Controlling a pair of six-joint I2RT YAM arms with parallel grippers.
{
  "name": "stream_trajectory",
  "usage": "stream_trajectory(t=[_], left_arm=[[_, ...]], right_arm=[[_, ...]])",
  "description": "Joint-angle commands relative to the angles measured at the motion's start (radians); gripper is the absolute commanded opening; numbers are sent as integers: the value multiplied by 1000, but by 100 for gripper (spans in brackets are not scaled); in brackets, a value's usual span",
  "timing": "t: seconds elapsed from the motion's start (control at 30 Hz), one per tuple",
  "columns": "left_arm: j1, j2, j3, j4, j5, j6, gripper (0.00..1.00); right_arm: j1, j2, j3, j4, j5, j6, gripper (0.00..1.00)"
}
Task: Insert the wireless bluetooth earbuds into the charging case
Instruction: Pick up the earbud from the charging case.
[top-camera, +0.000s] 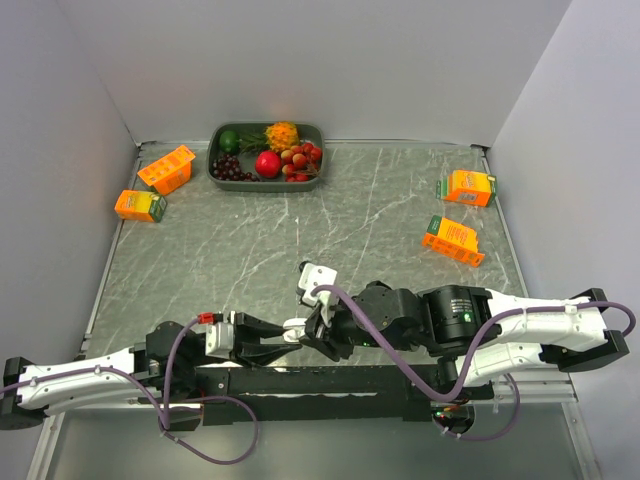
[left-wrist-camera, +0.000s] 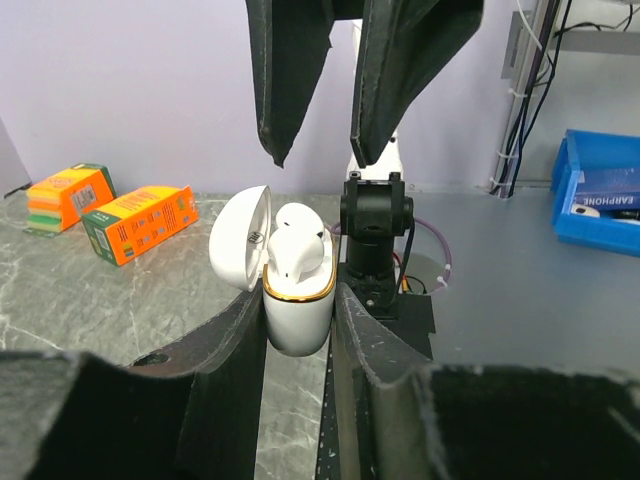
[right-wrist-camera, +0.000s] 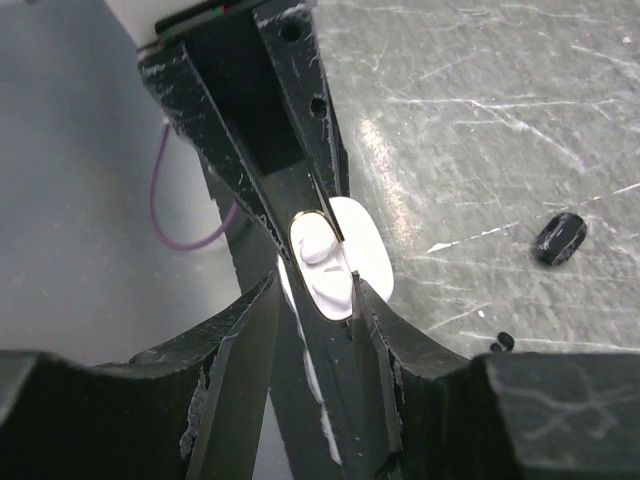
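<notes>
left tool (left-wrist-camera: 298, 300) clenched on charging case (left-wrist-camera: 297, 325), lid open | white earbud (left-wrist-camera: 297, 240) stands proud in case, directly below right tool (left-wrist-camera: 320, 158) | right tool released, empty | step: seat bud, likely | press straight down, centred, gently; hold case upright | black bud (right-wrist-camera: 558, 238) loose on desk (right-wrist-camera: 480, 120), beside right tool

A grey marbled table (top-camera: 330, 230) is seen from above. A dark tray (top-camera: 262, 186) of fruit is set at 12 o'clock, by the far edge. An orange carton (top-camera: 168, 168) is placed at 10 o'clock, and a second carton (top-camera: 140, 205) is laid just beside it, nearer the left edge. A third carton (top-camera: 470, 187) is found at 2 o'clock by the right edge, a fourth carton (top-camera: 453, 239) near it at 3 o'clock. In the right wrist view a black bud (right-wrist-camera: 558, 238) is shown lying on the marble
</notes>
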Motion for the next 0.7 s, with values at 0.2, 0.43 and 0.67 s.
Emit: stream_trajectory(t=[0.2,0.43,0.67], left_arm=[[-2,-2,43,49,-61,-94,1],[-3,1,58,33,-64,-114,1],[-2,-11,62,33,-78,-130,1]], right_arm=[[7,4,1,79,104,163,43],[6,51,45,0,105,163,44],[7,73,57,-36,134,178,45]])
